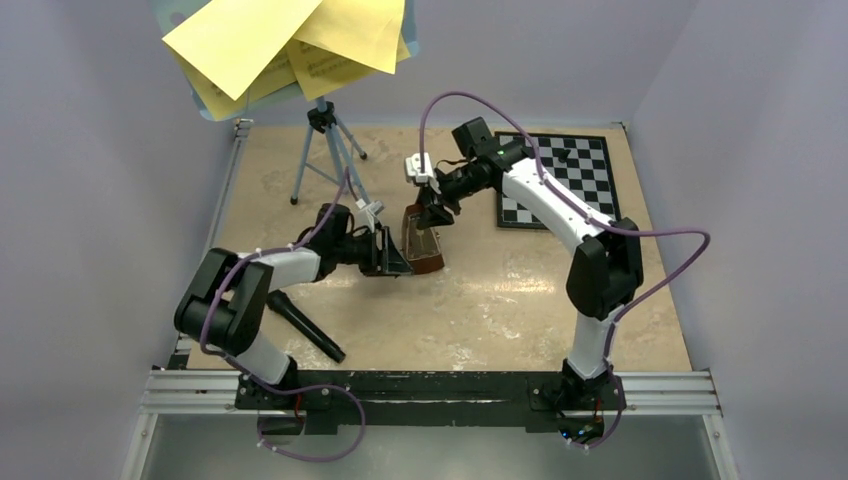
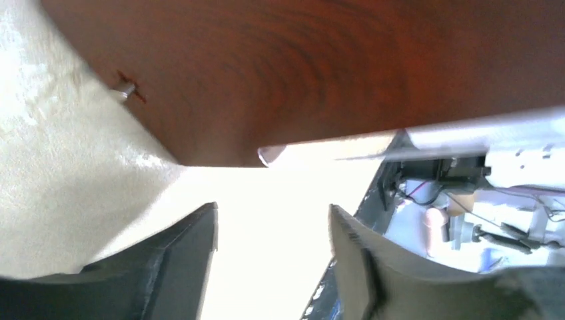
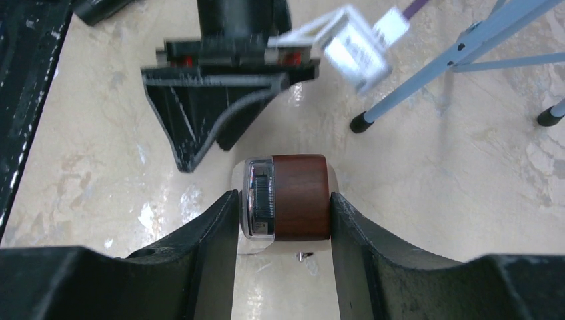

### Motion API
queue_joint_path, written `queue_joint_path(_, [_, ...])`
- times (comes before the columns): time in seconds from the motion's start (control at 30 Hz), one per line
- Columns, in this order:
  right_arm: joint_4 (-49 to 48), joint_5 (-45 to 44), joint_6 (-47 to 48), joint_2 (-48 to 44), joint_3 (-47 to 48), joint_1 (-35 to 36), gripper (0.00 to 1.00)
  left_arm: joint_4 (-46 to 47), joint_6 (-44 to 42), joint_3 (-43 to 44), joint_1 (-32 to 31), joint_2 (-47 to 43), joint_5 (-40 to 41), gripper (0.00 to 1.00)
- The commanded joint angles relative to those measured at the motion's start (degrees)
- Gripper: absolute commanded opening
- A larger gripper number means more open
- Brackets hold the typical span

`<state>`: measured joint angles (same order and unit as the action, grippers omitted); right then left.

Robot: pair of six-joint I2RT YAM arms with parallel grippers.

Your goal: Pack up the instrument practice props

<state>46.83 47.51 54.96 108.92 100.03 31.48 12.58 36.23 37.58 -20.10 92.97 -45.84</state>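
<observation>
Right gripper (image 3: 283, 200) is gripping the metronome (image 1: 424, 250) by its narrow top. One finger is pressing on each side of the brown wood body, and the chrome-edged clear front is facing left in the right wrist view. The metronome is over mid-table, base off the beige table (image 1: 520, 300). Can't tell if it is fully upright or tilted.

Left gripper (image 2: 273, 217) is sitting low, just beside the metronome on its left. Its jaws are standing apart with nothing between them, only bright tabletop showing in the gap. The metronome's wood side is filling the top of the left wrist view, just ahead of the fingertips. Can't tell if they are touching it.

Music stand (image 1: 308, 165) is standing at the far left on its light-blue tripod legs. Its tray up top is carrying the yellow sheet-music pages (image 1: 250, 40), which are overlapping and hanging past the tray edges.

Chessboard (image 1: 565, 180) is lying flat at the far right, with the right arm reaching over its left part. A black rod-shaped object (image 1: 305, 325) is lying on the table near left, next to the left arm.
</observation>
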Motion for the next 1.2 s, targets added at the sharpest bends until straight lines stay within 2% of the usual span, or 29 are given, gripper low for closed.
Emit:
queue_joint_path(0.0, [6.12,-1.3,10.42,-1.85,-6.35,-2.48,0.0,-1.68,-14.46,-0.93,0.66,-8.71,-2.03,0.85])
queue_joint_path(0.03, [6.14,-1.94,10.76,-1.99,-6.48,-2.43,0.0,-1.37,-17.94,-1.54,0.24,-10.59,-1.29,0.97])
queue_joint_path(0.07, [6.76,-2.15,10.89,-1.67,-5.98,-2.39,0.0,-1.24,-22.24,-2.39,-0.29,-12.36,-0.21,0.99])
queue_joint_path(0.17, [10.27,-0.21,9.49,0.48,-1.74,-2.66,0.0,2.95,-33.97,-5.72,-1.16,-16.36,-0.77,0.99])
queue_joint_path(0.27, [12.99,6.47,6.44,1.24,1.96,-5.46,0.0,5.64,-44.52,-6.91,-2.03,-17.41,-3.65,0.99])
queue_joint_path(0.4, [15.35,10.75,6.39,-0.18,3.04,-7.26,0.0,7.19,-51.89,-6.34,-3.16,-16.54,-5.21,0.99])
queue_joint_path(0.6, [15.78,10.33,9.81,-2.09,-1.76,-7.26,0.0,9.32,-58.63,-6.54,-5.85,-15.79,-2.59,0.98])
queue_joint_path(0.73, [12.68,9.13,5.94,-3.41,-3.73,-6.96,0.0,7.98,-59.12,-4.11,-7.07,-12.35,0.06,0.96])
queue_joint_path(0.87, [12.37,3.83,2.09,-4.95,-4.47,-7.28,0.0,7.83,-58.48,-2.86,-8.1,-10.7,3.8,0.92])
queue_joint_path(1.03, [9.8,-0.01,6.52,-11.93,-14.55,-8.79,0.0,9.08,-60.39,-3.5,-11.25,-9.33,9.01,0.95])
queue_joint_path(1.17, [10.28,-0.69,9.64,-13.5,-17.97,-9.87,0.0,10.91,-60.99,-2.29,-11.67,-6.88,11.87,0.97])
